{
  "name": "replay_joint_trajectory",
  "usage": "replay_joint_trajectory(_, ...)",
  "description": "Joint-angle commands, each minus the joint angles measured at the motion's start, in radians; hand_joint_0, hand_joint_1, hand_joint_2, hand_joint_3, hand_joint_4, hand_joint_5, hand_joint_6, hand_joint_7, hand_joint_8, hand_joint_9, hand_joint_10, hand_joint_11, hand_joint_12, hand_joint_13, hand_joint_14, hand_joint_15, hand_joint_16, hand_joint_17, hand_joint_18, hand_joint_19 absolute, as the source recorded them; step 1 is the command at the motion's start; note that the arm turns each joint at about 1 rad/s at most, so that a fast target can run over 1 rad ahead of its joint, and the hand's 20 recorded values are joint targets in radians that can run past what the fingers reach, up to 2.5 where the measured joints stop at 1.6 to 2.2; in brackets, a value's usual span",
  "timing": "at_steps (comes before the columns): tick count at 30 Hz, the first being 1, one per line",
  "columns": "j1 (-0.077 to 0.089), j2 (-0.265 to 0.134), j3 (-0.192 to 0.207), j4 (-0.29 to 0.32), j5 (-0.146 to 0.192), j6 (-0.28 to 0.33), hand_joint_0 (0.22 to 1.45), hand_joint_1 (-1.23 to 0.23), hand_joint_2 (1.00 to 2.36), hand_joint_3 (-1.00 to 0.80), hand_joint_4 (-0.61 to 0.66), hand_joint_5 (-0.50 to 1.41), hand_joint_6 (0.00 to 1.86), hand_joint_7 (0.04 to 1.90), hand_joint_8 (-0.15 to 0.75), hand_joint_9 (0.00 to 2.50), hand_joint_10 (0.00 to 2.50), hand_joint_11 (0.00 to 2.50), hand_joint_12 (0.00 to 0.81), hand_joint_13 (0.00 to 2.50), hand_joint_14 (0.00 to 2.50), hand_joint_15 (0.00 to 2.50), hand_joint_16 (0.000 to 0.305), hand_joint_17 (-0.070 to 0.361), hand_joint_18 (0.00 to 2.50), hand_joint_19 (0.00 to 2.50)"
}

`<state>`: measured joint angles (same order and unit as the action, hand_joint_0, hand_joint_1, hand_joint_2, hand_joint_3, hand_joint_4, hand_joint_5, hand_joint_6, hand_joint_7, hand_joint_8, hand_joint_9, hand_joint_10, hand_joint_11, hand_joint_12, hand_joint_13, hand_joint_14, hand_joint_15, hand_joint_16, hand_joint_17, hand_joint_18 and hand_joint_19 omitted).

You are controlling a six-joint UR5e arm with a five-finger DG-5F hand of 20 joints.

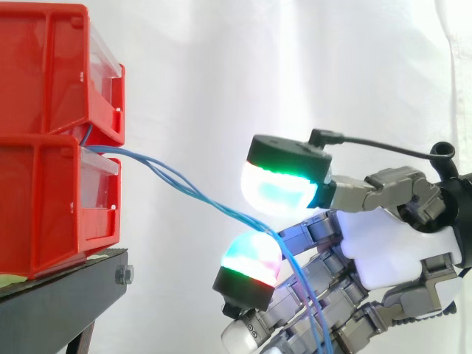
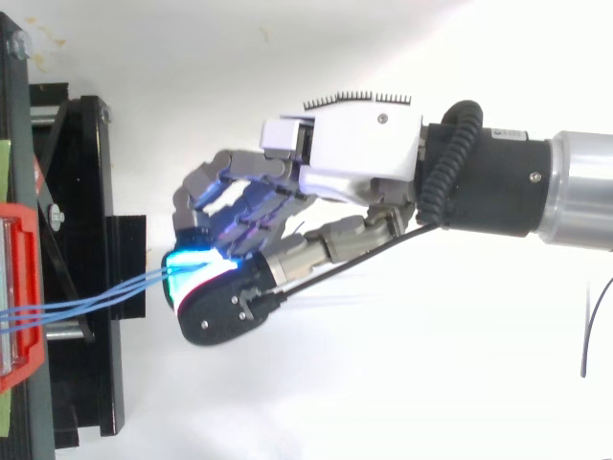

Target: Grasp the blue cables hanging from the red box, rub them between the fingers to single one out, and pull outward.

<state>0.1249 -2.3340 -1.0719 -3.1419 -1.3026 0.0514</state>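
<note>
Several thin blue cables (image 1: 177,179) come out of the gap between the upper red box (image 1: 44,66) and the lower red box (image 1: 37,214) and slope down to the right. They run into my hand (image 1: 398,251), whose fingers are curled. The cables pass between a green-and-white glowing pad (image 1: 284,184) above and a cyan-and-red pad (image 1: 251,258) below, then hang down across the lower fingers. From above, the cables (image 2: 96,302) stretch from the red box (image 2: 24,287) to the glowing pads of the hand (image 2: 354,144).
The red boxes stand stacked on a black stand (image 1: 59,302), with its frame (image 2: 86,192) left of the hand. A white curtain lies behind. A thin dark cable (image 2: 594,326) hangs at the right edge.
</note>
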Motion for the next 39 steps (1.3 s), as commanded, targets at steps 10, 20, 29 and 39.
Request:
replay_joint_trajectory(10,0.002,0.001,0.007,0.010,0.172,-0.180,0.42,-0.56,1.00,-0.50,0.11,-0.18,0.88,1.01,0.303,0.73,0.01,0.35,0.424,0.79,0.02,0.55,0.061,0.136,0.72,0.56)
replay_joint_trajectory(20,0.004,-0.001,0.046,0.006,0.172,-0.200,0.42,-0.56,1.00,-0.50,0.11,-0.18,0.88,1.01,0.304,0.73,0.01,0.34,0.426,0.79,0.02,0.55,0.061,0.136,0.72,0.56)
replay_joint_trajectory(29,0.004,-0.001,0.052,0.006,0.174,-0.202,0.53,-0.66,1.01,-0.34,0.08,-0.18,0.88,1.09,0.270,0.74,0.01,0.37,0.377,0.77,0.02,0.57,0.051,0.114,0.65,0.61)
replay_joint_trajectory(39,0.010,-0.001,0.052,0.002,0.172,-0.183,0.48,-0.72,1.00,-0.50,0.09,-0.18,0.89,1.04,0.282,0.73,0.01,0.37,0.392,0.78,0.02,0.56,0.054,0.122,0.68,0.58)
